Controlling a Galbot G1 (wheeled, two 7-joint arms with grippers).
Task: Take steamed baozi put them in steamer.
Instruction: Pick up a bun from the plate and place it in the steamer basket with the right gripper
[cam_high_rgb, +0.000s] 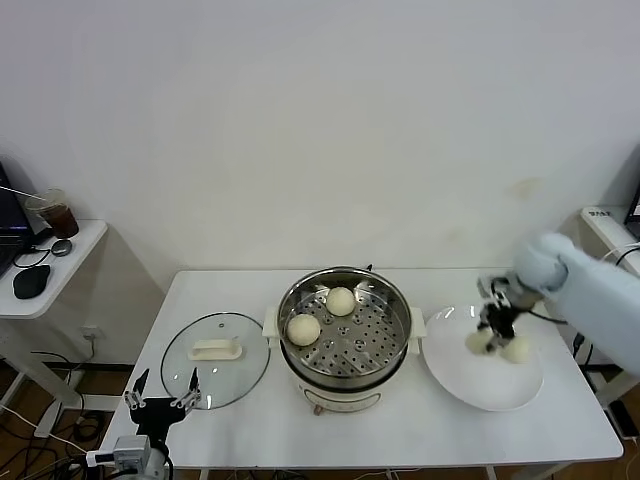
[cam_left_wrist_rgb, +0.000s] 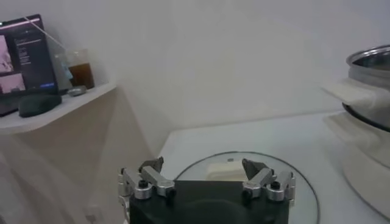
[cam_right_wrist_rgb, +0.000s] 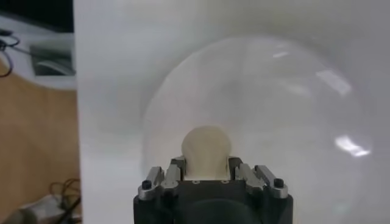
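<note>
Nearest to us, at the near left edge of the table (cam_high_rgb: 240, 420), we see the left tool (cam_high_rgb: 161, 402) parked low with its fingers spread wide, just short of the glass lid (cam_high_rgb: 215, 358). The lid lies flat with its white handle (cam_high_rgb: 215, 349) up, left of the steamer (cam_high_rgb: 345, 335).

The steamer stands at mid-table on its white base. Two baozi rest on its perforated tray: one at the left side (cam_high_rgb: 303, 329) and one at the far side (cam_high_rgb: 340, 301); the rest of the tray is bare.

Right of the steamer lies the white plate (cam_high_rgb: 485, 385). Over its far left part the right tool (cam_high_rgb: 492, 330) reaches down from the right, its fingers narrowed around a third baozi (cam_right_wrist_rgb: 206, 151); the wrist view shows the bun clasped between the two fingers. A fourth baozi (cam_high_rgb: 517, 349) sits on the plate just beside the gripped one, and we cannot tell whether the two touch.

Beyond the table, at far left, a side shelf (cam_high_rgb: 50, 285) carries a cup of dark drink (cam_high_rgb: 57, 212) and a mouse (cam_high_rgb: 32, 281).
</note>
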